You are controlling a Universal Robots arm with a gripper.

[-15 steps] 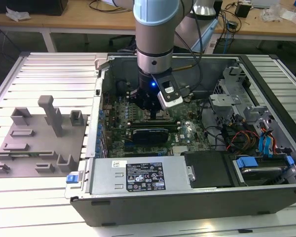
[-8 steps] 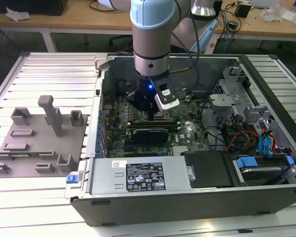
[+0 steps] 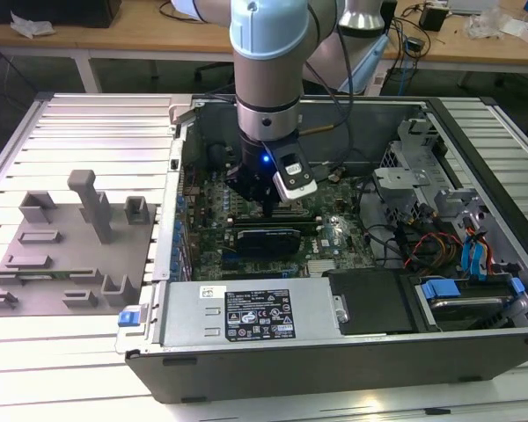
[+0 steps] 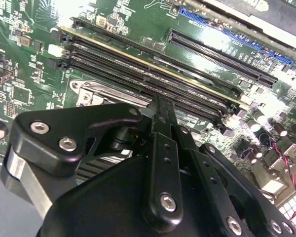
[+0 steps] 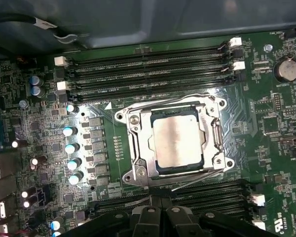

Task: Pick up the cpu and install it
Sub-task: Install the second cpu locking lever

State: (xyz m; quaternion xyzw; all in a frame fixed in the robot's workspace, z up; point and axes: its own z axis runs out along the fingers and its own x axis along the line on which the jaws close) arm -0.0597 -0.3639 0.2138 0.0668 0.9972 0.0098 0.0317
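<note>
One arm reached down into the open computer case (image 3: pixel 475 290) on the slatted table (image 3: pixel 88 132), its gripper (image 3: pixel 266 200) hanging over the green motherboard (image 3: pixel 273 237) near the middle of the case. Seen in the second wrist view, the jaws were drawn together with the fingers (image 4: pixel 160 113) meeting at a narrow tip, and nothing was pinched between them; that tip hovered just above the long black memory slots (image 4: pixel 153 74).

The cpu (image 5: pixel 178 140) lay flat in the socket frame (image 5: pixel 138 148) on the board, its silver top facing up, with rows of memory slots on either side of it. The gripper (image 5: pixel 160 210) stood apart from the chip, near one edge of the socket and not touching it.

On the table, off toward the exterior view's left of the case, sat a grey fixture plate (image 3: pixel 62 255) with blocks and posts. A silver power supply (image 3: pixel 251 316) ran along the case's near edge.
</note>
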